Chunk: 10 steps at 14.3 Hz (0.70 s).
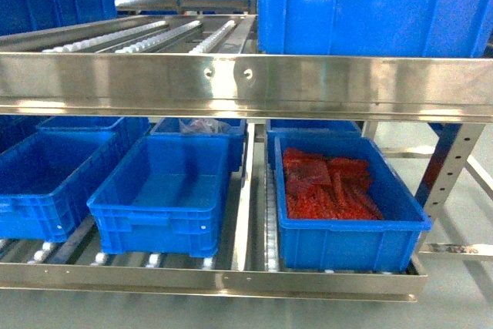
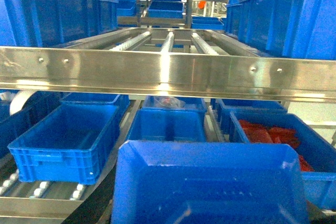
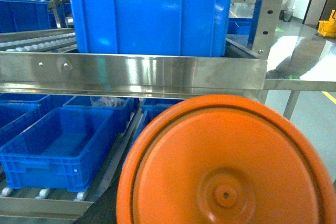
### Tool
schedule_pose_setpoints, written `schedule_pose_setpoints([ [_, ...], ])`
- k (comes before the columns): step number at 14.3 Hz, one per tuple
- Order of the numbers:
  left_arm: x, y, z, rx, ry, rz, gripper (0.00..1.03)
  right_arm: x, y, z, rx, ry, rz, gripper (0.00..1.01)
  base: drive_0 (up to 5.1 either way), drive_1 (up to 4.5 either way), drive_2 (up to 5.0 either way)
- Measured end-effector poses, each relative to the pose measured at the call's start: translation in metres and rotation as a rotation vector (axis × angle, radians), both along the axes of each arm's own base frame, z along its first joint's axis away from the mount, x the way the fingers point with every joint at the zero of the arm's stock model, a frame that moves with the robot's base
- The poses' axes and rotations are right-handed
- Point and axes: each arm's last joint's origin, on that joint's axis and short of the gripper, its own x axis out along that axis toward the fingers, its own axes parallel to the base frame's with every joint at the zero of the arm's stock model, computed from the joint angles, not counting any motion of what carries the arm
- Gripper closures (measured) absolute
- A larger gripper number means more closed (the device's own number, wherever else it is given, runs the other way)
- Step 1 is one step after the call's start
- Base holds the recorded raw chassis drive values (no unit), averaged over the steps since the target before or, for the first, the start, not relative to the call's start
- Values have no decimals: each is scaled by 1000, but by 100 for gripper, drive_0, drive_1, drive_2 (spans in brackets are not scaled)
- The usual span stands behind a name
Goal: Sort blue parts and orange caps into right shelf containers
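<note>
Looking at the wrist cams, we've got an orange cap (image 3: 226, 163) filling the right one & a blue part (image 2: 210, 182) filling the left. Grippers themselves are barely visible, but both are partly open, most likely on something they hold. Right shelf container (image 1: 347, 198) w/ red stuff sits ahead, lower right, so right arm's closer imo.

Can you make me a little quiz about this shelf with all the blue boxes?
1. True or false: the right-hand deep blue plastic crate on the lower shelf holds a pile of red pieces.
2. What colour is the big round plastic cap filling the right wrist view? A green, B orange, C white.
3. Fill in: the middle deep blue plastic crate on the lower shelf rests on a track of small ______.

Key: 1 true. 2 B. 3 rollers.
</note>
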Motion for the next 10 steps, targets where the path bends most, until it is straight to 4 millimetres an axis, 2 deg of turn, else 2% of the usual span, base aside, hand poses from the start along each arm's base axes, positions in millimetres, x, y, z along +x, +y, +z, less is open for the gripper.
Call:
schedule_pose_setpoints([
  [10, 0, 0, 0, 0, -1, -1, 59, 0, 0, 0, 0, 0, 0, 57, -496, 240, 240],
])
